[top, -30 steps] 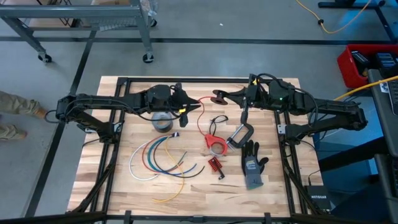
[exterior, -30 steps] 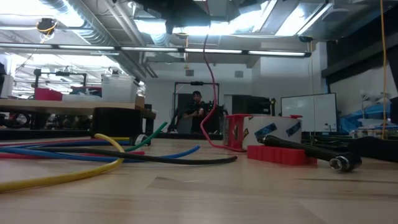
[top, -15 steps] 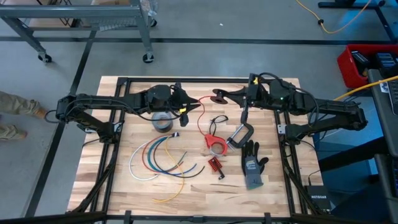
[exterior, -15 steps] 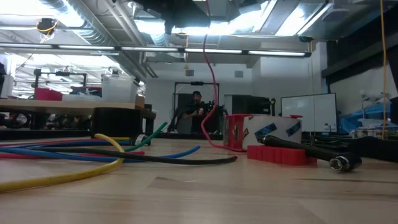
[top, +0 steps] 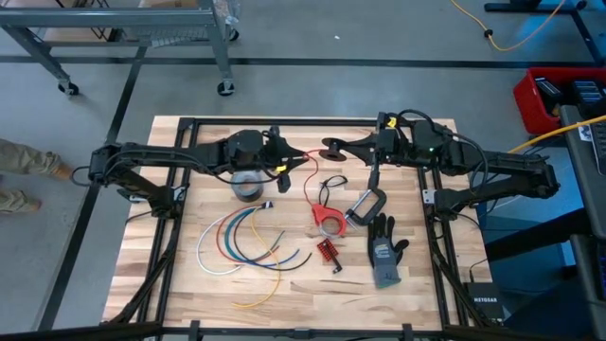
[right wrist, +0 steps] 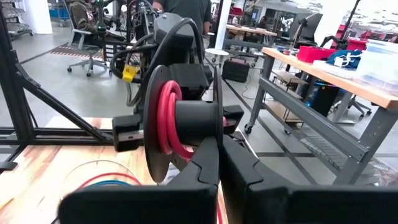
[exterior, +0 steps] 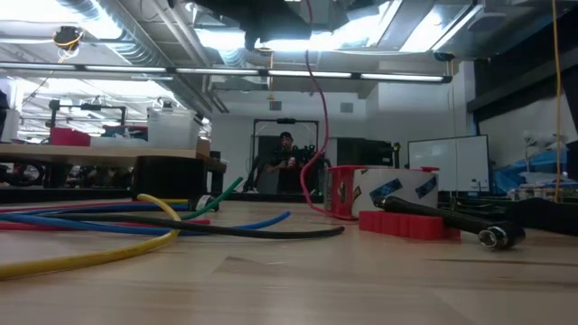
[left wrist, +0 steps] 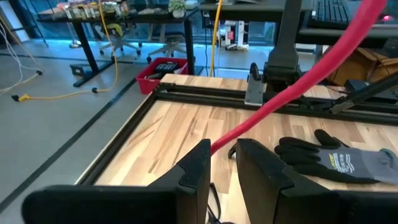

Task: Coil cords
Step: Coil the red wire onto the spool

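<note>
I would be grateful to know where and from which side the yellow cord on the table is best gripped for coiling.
Probably best at its free end near the table's front edge, coming straight down from above. The yellow cord lies flat on the wood, and that end trails clear of the white, blue, red and green cords, whereas its upper arc crosses them, so jaws there could catch a neighbour.

White lettering on the black box [top: 482,305] seems to read "NETGEAR".
</note>
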